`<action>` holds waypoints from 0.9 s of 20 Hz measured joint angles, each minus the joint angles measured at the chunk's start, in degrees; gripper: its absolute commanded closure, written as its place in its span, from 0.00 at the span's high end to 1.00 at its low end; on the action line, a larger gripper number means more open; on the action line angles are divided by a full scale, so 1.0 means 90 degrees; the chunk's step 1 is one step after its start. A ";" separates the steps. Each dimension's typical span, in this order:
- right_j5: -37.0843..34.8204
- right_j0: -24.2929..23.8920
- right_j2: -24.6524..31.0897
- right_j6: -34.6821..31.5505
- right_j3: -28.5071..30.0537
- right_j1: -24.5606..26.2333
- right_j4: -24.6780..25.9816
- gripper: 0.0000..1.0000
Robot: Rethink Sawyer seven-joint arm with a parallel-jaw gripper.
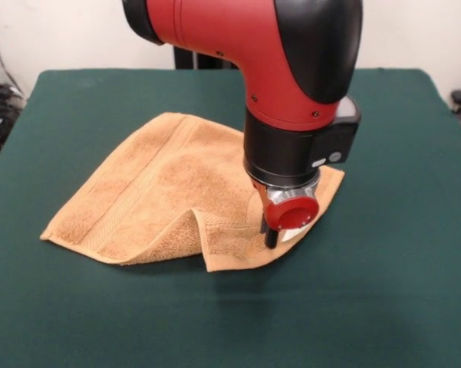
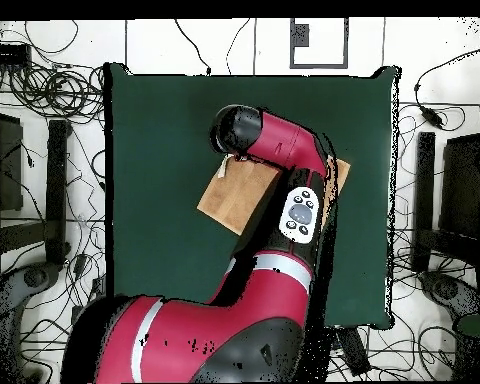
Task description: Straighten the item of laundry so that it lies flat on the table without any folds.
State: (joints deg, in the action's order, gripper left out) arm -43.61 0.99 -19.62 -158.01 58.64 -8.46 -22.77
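Orange-tan towel (image 1: 169,192) lies rumpled on green table (image 1: 399,291); gripper (image 1: 271,239) presses its corner, jaw state cannot be told; dragging may deepen the front fold.

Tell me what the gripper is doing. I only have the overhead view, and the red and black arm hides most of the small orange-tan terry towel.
Observer: In the front view the gripper is down at the small orange-tan terry towel, its tip at the cloth near the corner at the picture's lower right.
Operator: Is the towel flat?
Observer: No. A raised ridge tents up from the near edge, just to the picture's left of the gripper.
Operator: And the rest of it?
Observer: The part on the picture's left lies flat on the dark green cloth-covered table, with its woven border band showing.
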 measured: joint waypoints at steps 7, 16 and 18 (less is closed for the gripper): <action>0.0096 0.0001 0.0003 0.0000 0.0000 0.0003 0.0053 0.00; 0.0226 0.0001 0.0040 0.0000 -0.0001 0.0008 0.0258 0.00; 0.0235 0.0001 0.0051 0.0000 -0.0001 0.0008 0.0327 0.00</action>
State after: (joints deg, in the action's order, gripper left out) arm -41.50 1.00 -19.17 -158.01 58.64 -8.38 -19.83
